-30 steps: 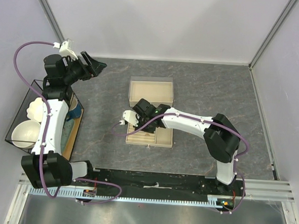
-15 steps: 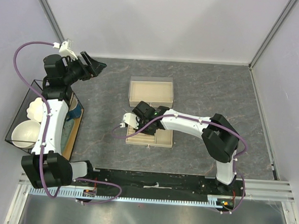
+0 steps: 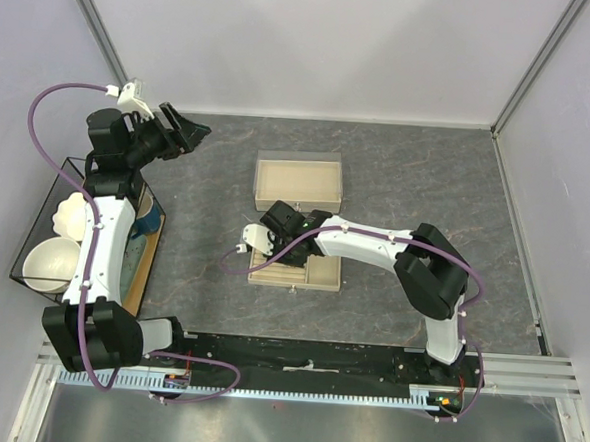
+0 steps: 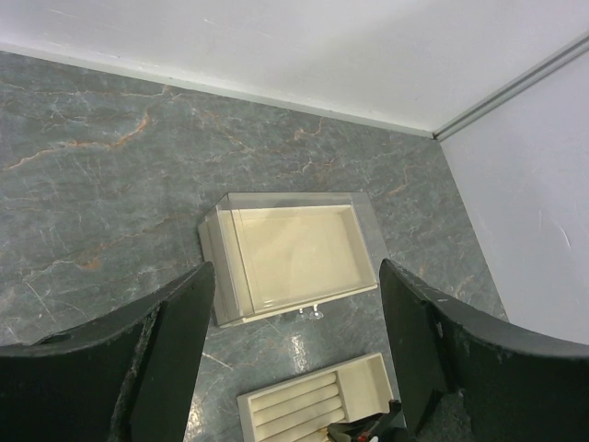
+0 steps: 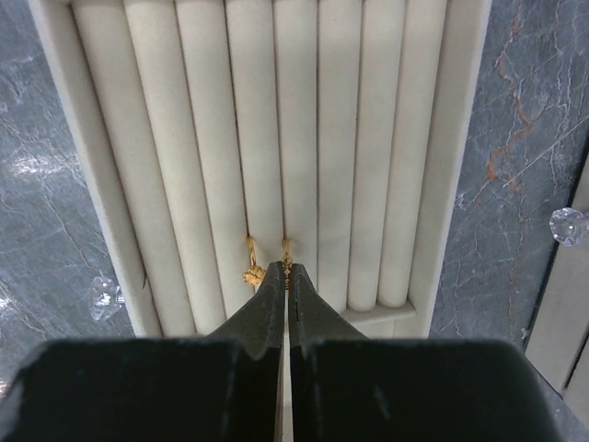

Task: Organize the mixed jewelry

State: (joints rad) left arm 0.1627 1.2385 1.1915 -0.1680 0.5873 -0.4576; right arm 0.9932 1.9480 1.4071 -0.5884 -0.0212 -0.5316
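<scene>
The beige slotted tray (image 5: 340, 138) fills the right wrist view. My right gripper (image 5: 288, 269) is shut, its tips pinching a small gold ring (image 5: 286, 247) that sits in a slot between two rolls. A second gold ring with a clover charm (image 5: 250, 269) stands in the slot just to its left. From above, my right gripper (image 3: 274, 242) is low over the tray (image 3: 324, 273). My left gripper (image 3: 185, 129) is open and empty, raised at the far left, well away from the tray (image 4: 313, 401). No silver hoop is in view.
The tray's clear-sided lid box (image 3: 297, 181) lies behind the tray and also shows in the left wrist view (image 4: 294, 253). Small clear crystal knobs are fixed to the fronts of the tray (image 5: 104, 293) and the box behind it. A wire bin with white bowls (image 3: 52, 256) stands at the left edge.
My right arm has barely moved over the tray, gripper still low on the rolls. The left arm has not moved.
</scene>
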